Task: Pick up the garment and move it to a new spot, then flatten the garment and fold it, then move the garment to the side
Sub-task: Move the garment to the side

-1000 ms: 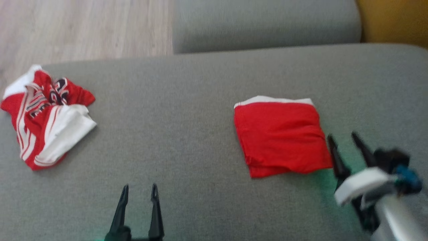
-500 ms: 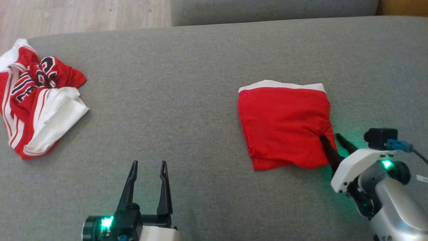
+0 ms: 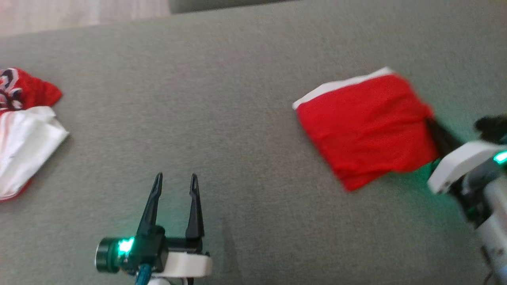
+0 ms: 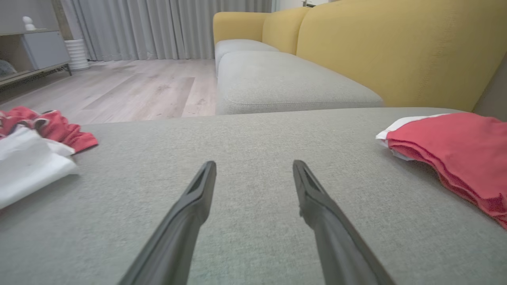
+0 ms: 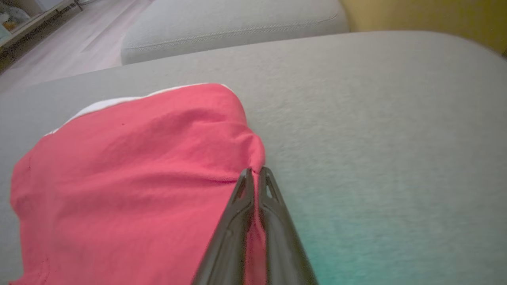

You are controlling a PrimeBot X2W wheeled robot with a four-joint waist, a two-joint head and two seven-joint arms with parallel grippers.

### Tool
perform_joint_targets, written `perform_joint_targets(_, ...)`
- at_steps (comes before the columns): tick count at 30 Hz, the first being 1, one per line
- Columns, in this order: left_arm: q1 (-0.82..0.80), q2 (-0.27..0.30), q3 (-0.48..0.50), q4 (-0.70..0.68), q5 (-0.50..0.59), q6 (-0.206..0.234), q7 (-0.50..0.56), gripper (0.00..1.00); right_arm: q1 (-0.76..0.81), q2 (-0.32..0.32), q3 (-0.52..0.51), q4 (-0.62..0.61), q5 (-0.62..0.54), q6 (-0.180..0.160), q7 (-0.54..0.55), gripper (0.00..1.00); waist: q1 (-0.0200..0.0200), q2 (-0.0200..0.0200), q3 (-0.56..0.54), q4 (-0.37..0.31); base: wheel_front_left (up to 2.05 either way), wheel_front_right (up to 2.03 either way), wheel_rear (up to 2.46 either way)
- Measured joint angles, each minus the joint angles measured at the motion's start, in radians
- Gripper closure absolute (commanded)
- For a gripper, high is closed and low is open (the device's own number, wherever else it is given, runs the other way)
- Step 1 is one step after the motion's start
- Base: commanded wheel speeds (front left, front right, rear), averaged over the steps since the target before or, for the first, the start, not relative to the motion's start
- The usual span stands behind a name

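Observation:
The garment (image 3: 368, 126) is a folded red piece with a white band along its far edge, lying on the grey cushion (image 3: 222, 118) at the right. My right gripper (image 3: 429, 122) is shut on the garment's right edge; in the right wrist view the two fingers pinch a ridge of the red fabric (image 5: 138, 178) at the right gripper (image 5: 255, 171). My left gripper (image 3: 175, 182) stands open over bare cushion at the lower left, with nothing between its fingers. The left wrist view shows the left gripper (image 4: 253, 166) open, and the garment (image 4: 455, 146) off to its right.
A crumpled red and white jersey (image 3: 23, 130) lies at the cushion's left edge, also the jersey (image 4: 31, 154) in the left wrist view. A second grey seat cushion (image 4: 285, 79) and a yellow sofa back (image 4: 396, 51) lie beyond. Wooden floor (image 4: 138, 87) is to the far left.
My right gripper has closed on the garment's right edge and dragged it to the right, turning it. The head camera has shifted. The left gripper stays open.

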Motion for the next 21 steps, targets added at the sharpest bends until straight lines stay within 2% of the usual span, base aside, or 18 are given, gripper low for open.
perform_joint_targets(12,-0.172,-0.001,-0.007,0.015,0.081,-0.053,0.000,0.00,-0.224,-0.161,-0.083,0.120,-0.011,0.000,0.001,1.00,0.0002,0.0000,0.163,-0.071,0.00,0.00,0.00)
perform_joint_targets(21,-0.268,-0.002,-0.023,0.025,0.094,-0.061,0.000,0.00,-0.259,-0.264,-0.209,0.215,-0.032,0.000,-0.028,1.00,0.0002,0.0000,0.255,-0.069,0.00,0.00,0.00)
